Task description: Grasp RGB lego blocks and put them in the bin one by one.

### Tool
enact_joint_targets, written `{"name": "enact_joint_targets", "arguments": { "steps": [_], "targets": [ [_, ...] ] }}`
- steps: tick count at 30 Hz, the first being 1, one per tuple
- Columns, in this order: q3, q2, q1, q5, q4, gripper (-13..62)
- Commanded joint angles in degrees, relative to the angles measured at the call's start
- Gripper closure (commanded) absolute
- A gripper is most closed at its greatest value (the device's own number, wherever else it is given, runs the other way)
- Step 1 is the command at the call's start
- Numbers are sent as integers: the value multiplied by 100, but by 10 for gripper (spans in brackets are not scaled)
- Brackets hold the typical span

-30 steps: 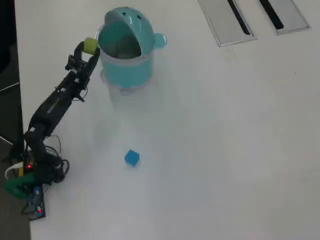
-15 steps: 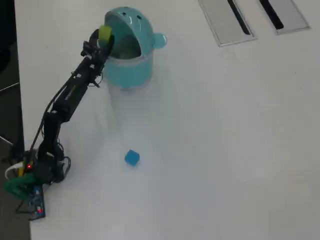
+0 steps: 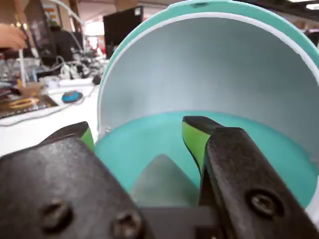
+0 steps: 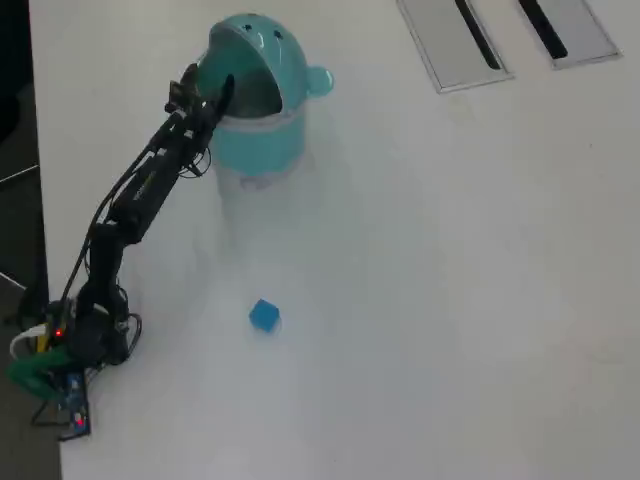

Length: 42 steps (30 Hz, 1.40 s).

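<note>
Item 1: gripper [image 3: 139,142], black, with yellow-green pads on the inner faces of the jaws. In the wrist view the jaws stand apart with nothing between them, poised over the open mouth of the bin. In the overhead view the gripper [image 4: 208,92] sits at the bin's left rim, the arm reaching up from its base at the lower left table edge.

Item 2: bin [image 4: 255,125], round, light teal, far left part of the table. Domed lid [image 3: 214,69] tipped back, pale inside face showing; two dark dot eyes on the dome and a small knob on the right side in the overhead view. No block can be made out inside it.

Item 3: blue block [image 4: 264,315], alone on the white table [image 4: 450,300], well apart from the bin, nearer than it.

Item 4: two grey slotted panels [image 4: 505,35], far right of the table.

No brand, label or writing is readable in either view.
</note>
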Motion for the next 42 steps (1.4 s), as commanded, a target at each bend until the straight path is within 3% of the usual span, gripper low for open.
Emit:
{"name": "enact_joint_targets", "arguments": {
  "steps": [1,14,22,42],
  "targets": [
    [35,721,70,9,-44,173],
    [2153,3164,510,-404,1784,186],
    [3683,4500,1644,-413,2769,185],
    [5405,5950,2637,-967,5045,184]
  ]
}}
